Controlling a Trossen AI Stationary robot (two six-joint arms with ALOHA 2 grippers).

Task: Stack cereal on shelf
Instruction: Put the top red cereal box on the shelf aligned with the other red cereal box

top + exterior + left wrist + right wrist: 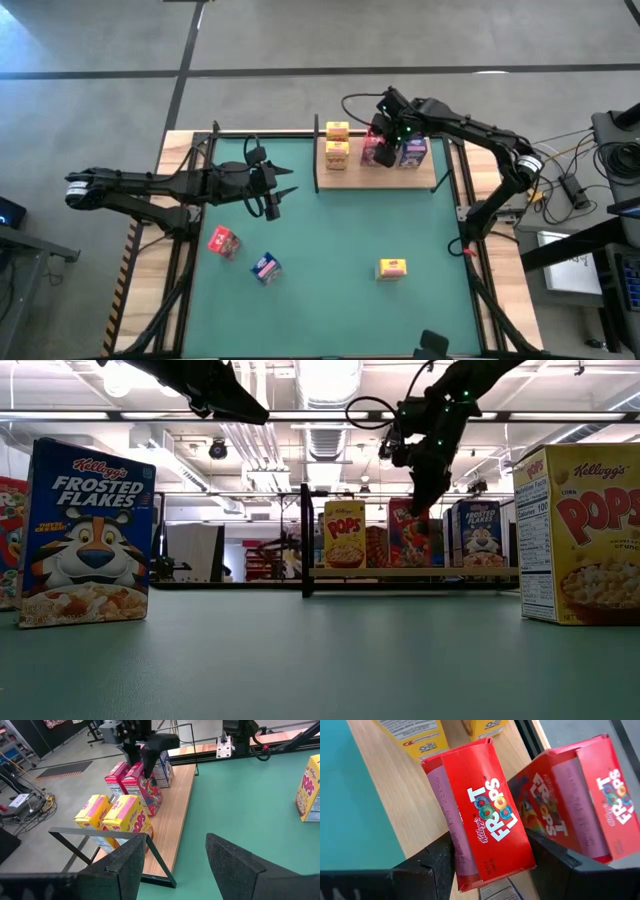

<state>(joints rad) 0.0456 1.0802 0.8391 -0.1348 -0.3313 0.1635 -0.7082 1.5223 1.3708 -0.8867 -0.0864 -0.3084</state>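
Right wrist view: right gripper [490, 860] clamped on a red cereal box [482, 807] over the shelf [400, 790], second red box [580, 795] just beside. Left gripper [172, 860] spread apart, waiting above the mat's [340, 240] left half. Blue shelf box next to the red ones.
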